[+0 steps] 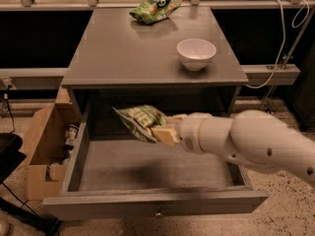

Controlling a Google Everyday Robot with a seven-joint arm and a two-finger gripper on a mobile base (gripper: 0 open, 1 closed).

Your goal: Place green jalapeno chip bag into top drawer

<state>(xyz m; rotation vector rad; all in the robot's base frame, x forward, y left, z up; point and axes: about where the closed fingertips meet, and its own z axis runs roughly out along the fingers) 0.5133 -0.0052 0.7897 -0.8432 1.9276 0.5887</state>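
Observation:
The green jalapeno chip bag (139, 120), dull olive-green with pale lettering, hangs in the air over the open top drawer (147, 168), near its back left. My gripper (165, 130) is shut on the bag's right end; the white arm reaches in from the right. The drawer is pulled far out, its grey floor is bare, and its front panel (155, 204) with a small knob is at the bottom of the view.
On the cabinet top (123, 53) stand a white bowl (196, 53) at the right and a brighter green bag (155, 9) at the back. An open cardboard box (44, 146) stands left of the drawer. A white cable (280, 38) hangs at the right.

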